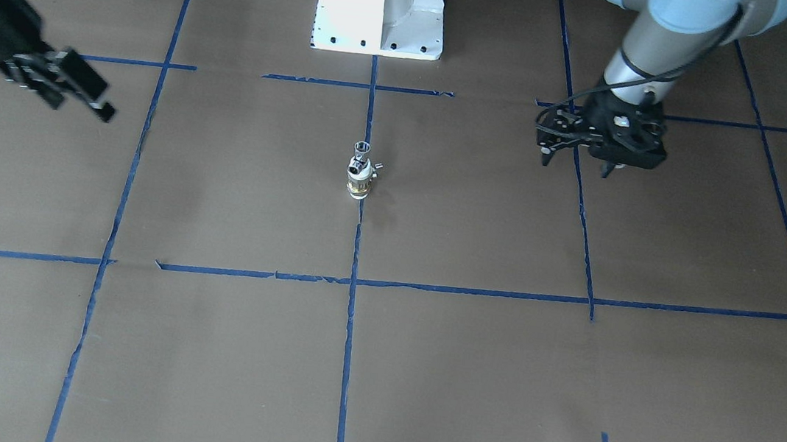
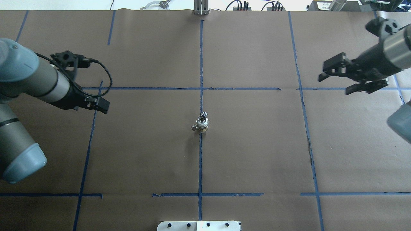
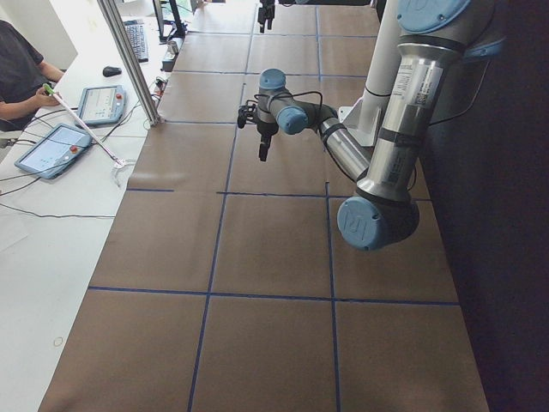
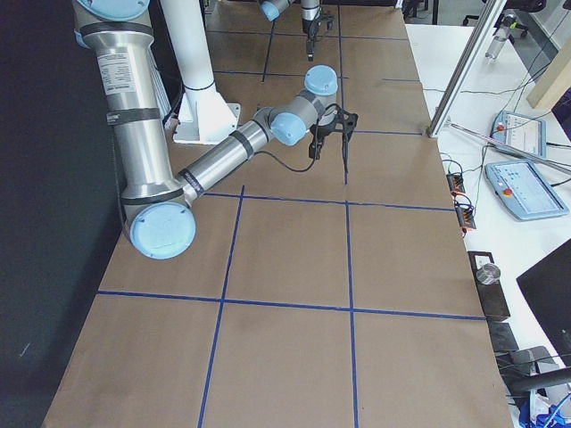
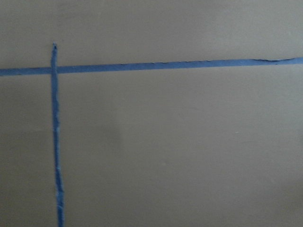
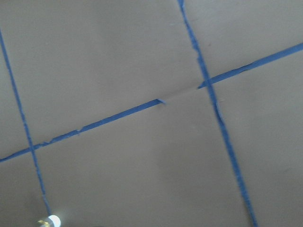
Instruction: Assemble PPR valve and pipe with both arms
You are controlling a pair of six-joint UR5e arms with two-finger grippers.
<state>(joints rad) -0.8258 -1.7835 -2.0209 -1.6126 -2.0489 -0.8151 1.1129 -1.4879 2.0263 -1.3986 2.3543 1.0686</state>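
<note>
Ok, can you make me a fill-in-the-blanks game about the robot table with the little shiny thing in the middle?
The shiny pipe sits on ___ of the valve.
The valve stands on a ___ tape line.
The jaws of the left arm and the right arm are ___ and empty.
The valve stands ___ the two arms, touched by neither.
Missing words: top; blue; open; between.

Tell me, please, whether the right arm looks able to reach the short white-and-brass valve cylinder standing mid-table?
Probably yes: the right gripper hangs open off to one side, and only bare brown paper lies between it and the white-and-brass valve.
</note>
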